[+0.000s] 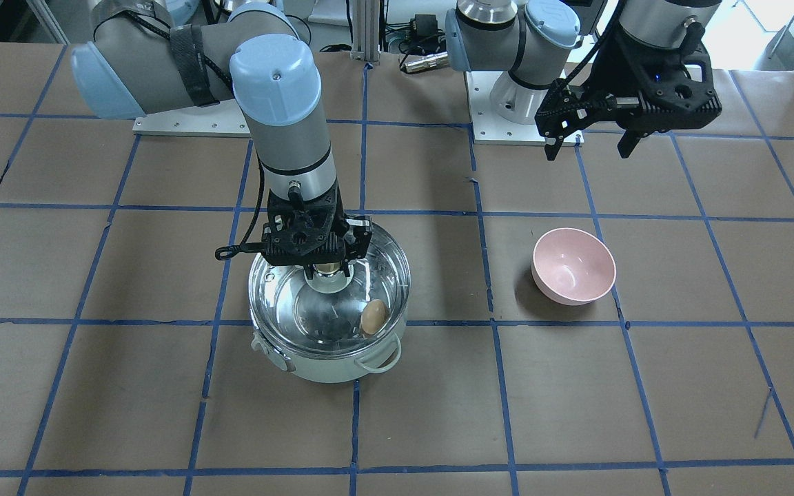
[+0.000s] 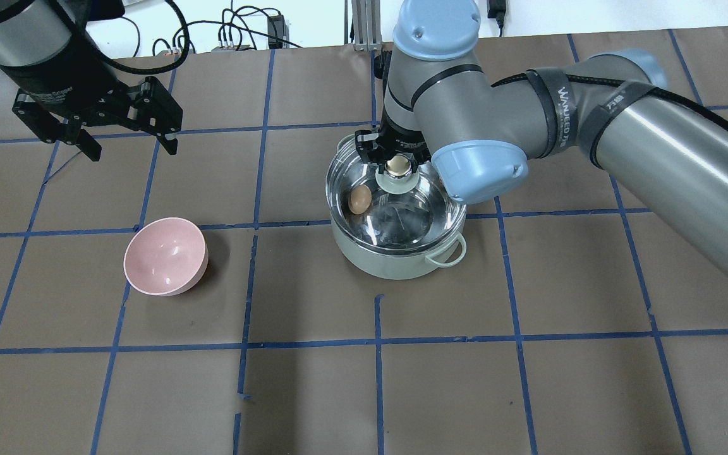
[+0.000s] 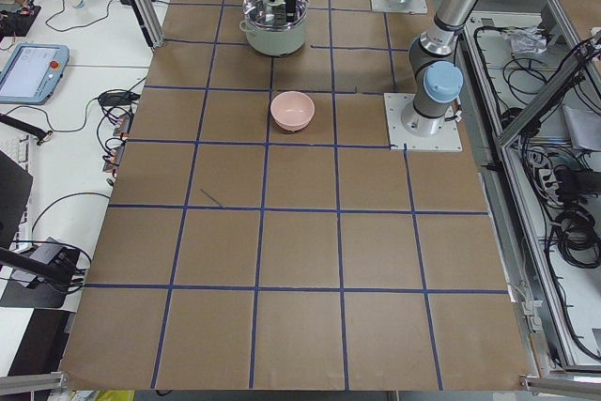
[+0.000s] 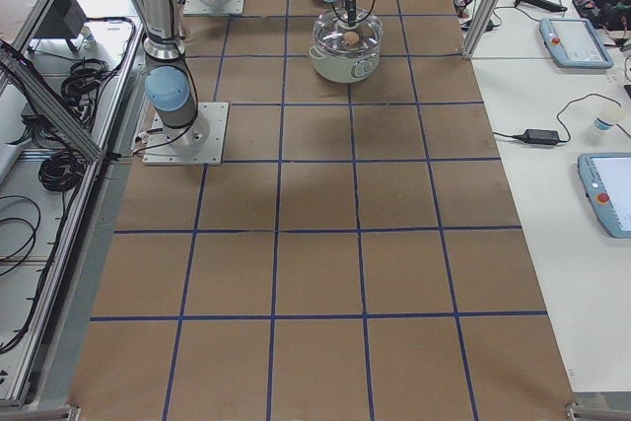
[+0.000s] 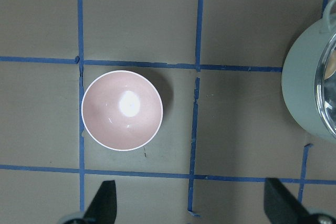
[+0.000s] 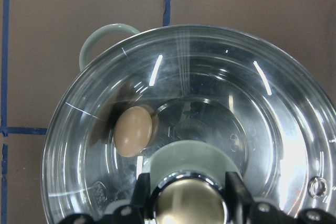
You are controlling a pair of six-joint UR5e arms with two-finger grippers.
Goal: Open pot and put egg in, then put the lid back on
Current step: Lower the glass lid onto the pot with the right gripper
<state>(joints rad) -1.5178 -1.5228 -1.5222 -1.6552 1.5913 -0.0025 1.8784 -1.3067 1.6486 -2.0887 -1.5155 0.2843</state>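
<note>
The right wrist view's bottom edge cuts off the gold-topped knob (image 6: 187, 205) of the round clear glass lid (image 6: 252, 103), and of the right gripper (image 6: 188, 195) only two dark fingers show. Overhead, the right arm's blue joint cap (image 2: 479, 169) hides part of the rim of the wide mint-green pot (image 2: 389, 262). The left wrist view crops that pot at its right edge and the left gripper (image 5: 191, 205) to its fingertips.

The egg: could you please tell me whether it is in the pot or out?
In: the egg lies on the pot's steel floor, seen through the glass lid.
</note>
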